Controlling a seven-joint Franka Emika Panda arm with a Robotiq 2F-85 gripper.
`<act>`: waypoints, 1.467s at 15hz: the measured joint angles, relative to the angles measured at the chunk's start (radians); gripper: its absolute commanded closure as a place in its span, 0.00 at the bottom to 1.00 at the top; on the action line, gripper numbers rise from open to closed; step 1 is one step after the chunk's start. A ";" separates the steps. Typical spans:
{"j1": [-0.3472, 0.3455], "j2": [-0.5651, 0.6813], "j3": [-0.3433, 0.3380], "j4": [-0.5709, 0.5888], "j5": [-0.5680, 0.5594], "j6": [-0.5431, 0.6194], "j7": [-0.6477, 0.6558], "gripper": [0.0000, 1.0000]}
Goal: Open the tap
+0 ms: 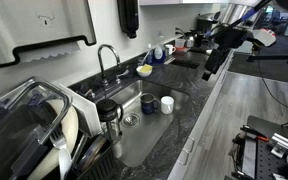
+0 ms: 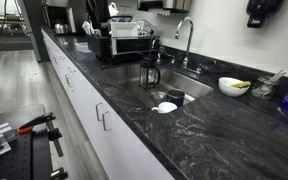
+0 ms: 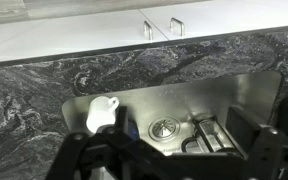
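- The tap (image 1: 106, 58), a tall chrome gooseneck, stands behind the sink (image 1: 149, 127), near the wall.
- The gripper (image 1: 208, 66) hangs well apart from it above the counter, jaws spread wide and empty.
- Best next move, likely: come in low to a base handle, clear of the dark jug (image 1: 108, 115), and push gently.

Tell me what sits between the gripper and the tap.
In an exterior view, a bowl with yellow contents sits on the dark counter between the gripper and the tap; the wrist view shows neither bowl nor tap.
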 measured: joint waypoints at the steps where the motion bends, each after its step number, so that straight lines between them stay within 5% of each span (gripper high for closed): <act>1: 0.000 0.000 0.000 0.000 0.000 0.000 0.000 0.00; 8: 0.000 0.025 0.011 0.022 -0.002 0.005 0.029 0.00; 14: -0.004 0.173 0.015 0.110 -0.038 0.068 0.043 0.00; 22: -0.007 0.444 -0.098 0.353 -0.060 0.079 -0.278 0.00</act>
